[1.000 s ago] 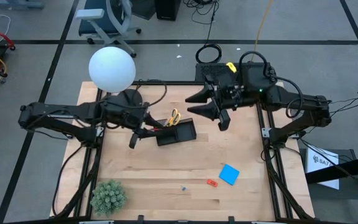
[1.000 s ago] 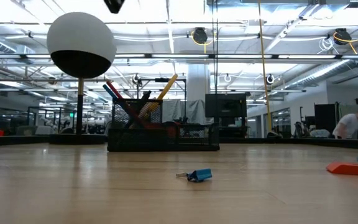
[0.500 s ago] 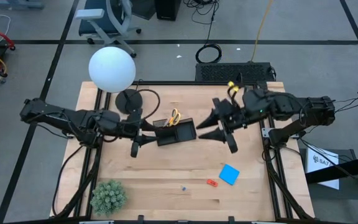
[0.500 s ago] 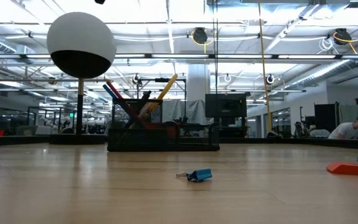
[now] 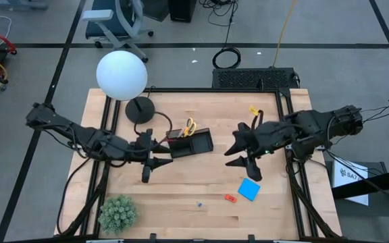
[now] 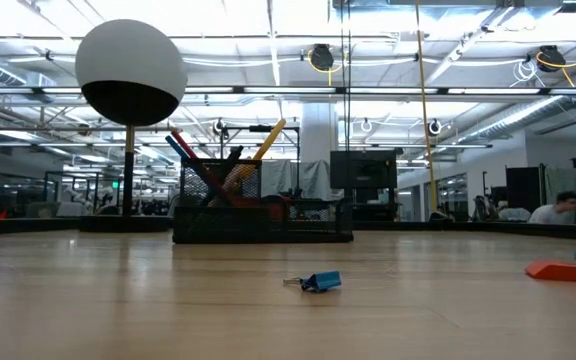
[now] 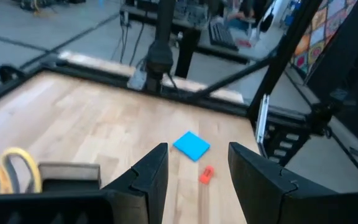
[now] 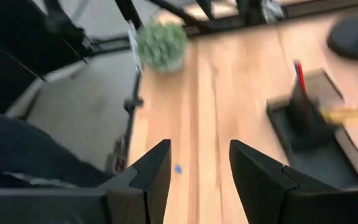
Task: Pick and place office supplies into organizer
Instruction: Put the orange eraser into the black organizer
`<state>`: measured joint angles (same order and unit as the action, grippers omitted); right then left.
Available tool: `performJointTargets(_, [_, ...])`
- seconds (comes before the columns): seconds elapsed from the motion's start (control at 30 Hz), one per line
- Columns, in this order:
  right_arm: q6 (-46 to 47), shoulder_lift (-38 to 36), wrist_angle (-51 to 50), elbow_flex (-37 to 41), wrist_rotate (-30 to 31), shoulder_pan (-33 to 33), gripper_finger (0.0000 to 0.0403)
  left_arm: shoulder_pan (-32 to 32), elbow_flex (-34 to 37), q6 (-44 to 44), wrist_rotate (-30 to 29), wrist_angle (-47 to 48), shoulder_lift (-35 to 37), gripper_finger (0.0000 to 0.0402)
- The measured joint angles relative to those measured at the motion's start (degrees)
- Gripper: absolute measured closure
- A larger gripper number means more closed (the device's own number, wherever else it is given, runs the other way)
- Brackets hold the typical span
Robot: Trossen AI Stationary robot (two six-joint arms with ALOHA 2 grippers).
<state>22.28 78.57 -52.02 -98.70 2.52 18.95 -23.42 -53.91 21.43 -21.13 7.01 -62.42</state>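
Observation:
The black organizer (image 5: 193,144) stands mid-table with yellow-handled scissors (image 5: 189,126) and pens (image 6: 193,150) sticking up out of it. A blue note pad (image 5: 249,189), a red-orange piece (image 5: 230,198) and a tiny blue piece (image 5: 199,203) lie flat on the table toward its near right. My left gripper (image 5: 150,167) is open and empty, just left of the organizer. My right gripper (image 5: 240,159) is open and empty, right of the organizer and above the note pad's far side. In the left wrist view the pad (image 7: 191,145) and red piece (image 7: 206,175) show between the fingers.
A white globe lamp (image 5: 121,74) on a round black base (image 5: 140,109) stands at the far left. A green plant (image 5: 117,212) stands at the near left corner. Bare wood lies between the organizer and the near edge. A person shows far off in the room (image 6: 558,205).
My right gripper has swung from the table's far right toward the near edge, ending over the area by the blue note pad, still open. My left gripper has moved a little toward the near edge beside the organizer. The loose items have stayed where they were.

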Motion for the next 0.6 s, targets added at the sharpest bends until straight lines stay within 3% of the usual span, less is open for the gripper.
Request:
performJointTargets(0.3, [10.9, 3.9, -14.3, 0.0, 3.5, 6.1, 0.0248, -0.3, 0.0, 1.2, 0.0, -1.8, -3.5, 0.0241])
performJointTargets(0.6, [16.6, 12.5, -16.4, 0.0, 3.4, 9.0, 0.0248, -0.2, 0.0, -1.4, 0.0, -2.7, -3.6, 0.0241])
